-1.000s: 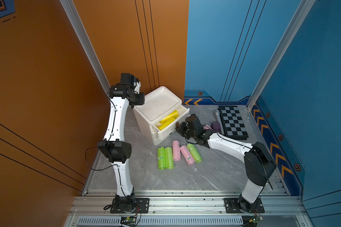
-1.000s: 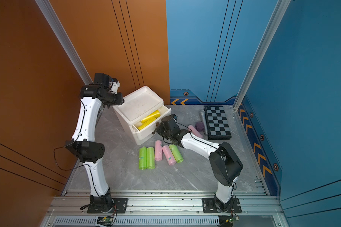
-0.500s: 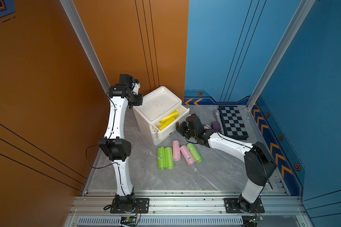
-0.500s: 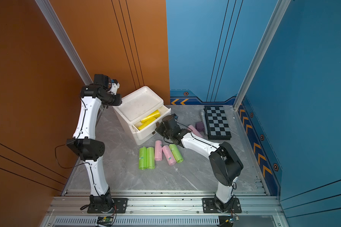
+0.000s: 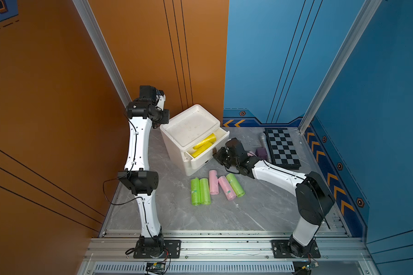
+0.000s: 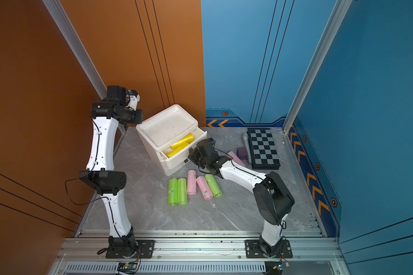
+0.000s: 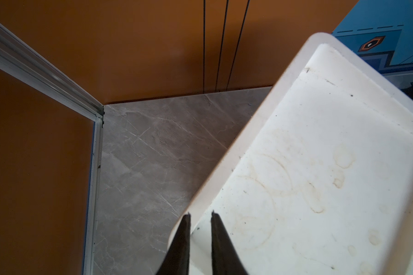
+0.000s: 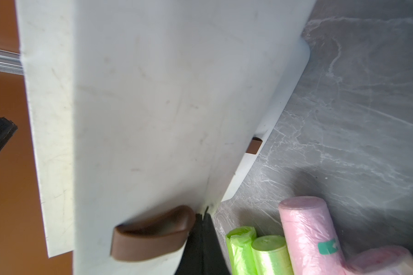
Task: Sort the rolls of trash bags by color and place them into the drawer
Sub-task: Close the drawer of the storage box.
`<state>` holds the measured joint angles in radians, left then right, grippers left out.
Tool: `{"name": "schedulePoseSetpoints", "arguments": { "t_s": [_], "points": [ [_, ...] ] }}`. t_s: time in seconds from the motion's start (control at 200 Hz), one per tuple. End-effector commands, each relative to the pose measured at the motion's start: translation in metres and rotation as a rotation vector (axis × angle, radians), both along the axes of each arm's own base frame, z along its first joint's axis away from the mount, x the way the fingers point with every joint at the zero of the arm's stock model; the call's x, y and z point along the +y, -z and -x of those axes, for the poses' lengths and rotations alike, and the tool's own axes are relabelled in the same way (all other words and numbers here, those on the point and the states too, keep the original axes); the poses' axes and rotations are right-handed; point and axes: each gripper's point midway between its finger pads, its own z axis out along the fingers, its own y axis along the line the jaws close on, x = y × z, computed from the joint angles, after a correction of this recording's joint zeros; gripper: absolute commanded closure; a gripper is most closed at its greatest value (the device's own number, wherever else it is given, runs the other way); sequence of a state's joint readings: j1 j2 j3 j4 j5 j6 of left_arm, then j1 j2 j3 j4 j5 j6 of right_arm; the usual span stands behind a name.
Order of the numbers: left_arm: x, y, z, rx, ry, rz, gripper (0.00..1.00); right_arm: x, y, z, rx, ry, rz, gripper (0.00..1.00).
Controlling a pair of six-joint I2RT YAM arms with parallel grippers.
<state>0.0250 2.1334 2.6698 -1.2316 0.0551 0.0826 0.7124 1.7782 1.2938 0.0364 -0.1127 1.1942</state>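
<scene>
The white drawer unit (image 5: 191, 126) stands at the back left with its top drawer (image 5: 200, 162) part open. Two yellow rolls (image 5: 204, 142) lie inside it. On the floor in front lie two green rolls (image 5: 200, 191) side by side, two pink rolls (image 5: 213, 182) and a third green roll (image 5: 235, 184). Another pink roll (image 6: 236, 158) is half hidden behind my right arm. My right gripper (image 8: 204, 214) is shut, its tips against the drawer front beside the brown handle (image 8: 150, 240). My left gripper (image 7: 200, 213) hovers by the unit's back corner rim (image 7: 236, 147), nearly shut and empty.
A folded chessboard (image 5: 281, 148), a grey microphone (image 5: 264, 142) and a small purple cube (image 5: 261, 152) sit at the back right. The orange wall (image 7: 153, 47) is close behind the unit and my left arm. A lower drawer's handle (image 8: 254, 145) shows.
My left wrist has shifted slightly at the unit's back corner. The right arm, the drawer and the rolls look unmoved.
</scene>
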Motion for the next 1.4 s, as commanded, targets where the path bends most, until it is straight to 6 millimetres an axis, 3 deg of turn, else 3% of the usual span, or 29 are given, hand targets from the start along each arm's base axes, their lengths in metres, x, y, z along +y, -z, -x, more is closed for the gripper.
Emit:
{"name": "schedulePoseSetpoints", "arguments": {
  "t_s": [0.0,0.265,0.42,0.741,1.396],
  "points": [
    [0.019,0.015,-0.009,0.027,-0.059,-0.036,0.82,0.005,-0.010,-0.004,-0.015,-0.013,-0.026,0.97],
    [0.024,0.032,-0.033,0.018,-0.066,-0.016,0.80,0.007,-0.008,-0.005,-0.011,-0.017,-0.025,0.97],
    [0.013,0.046,-0.041,0.036,-0.013,0.035,0.79,0.010,-0.009,-0.006,-0.008,-0.023,-0.032,0.96],
    [-0.017,0.045,-0.036,0.039,0.164,0.169,0.78,0.017,-0.014,-0.011,-0.021,-0.042,-0.037,0.96],
    [-0.029,0.051,-0.024,0.079,0.228,0.249,0.78,0.048,-0.014,-0.036,-0.061,-0.088,-0.061,0.96]
  ]
}}
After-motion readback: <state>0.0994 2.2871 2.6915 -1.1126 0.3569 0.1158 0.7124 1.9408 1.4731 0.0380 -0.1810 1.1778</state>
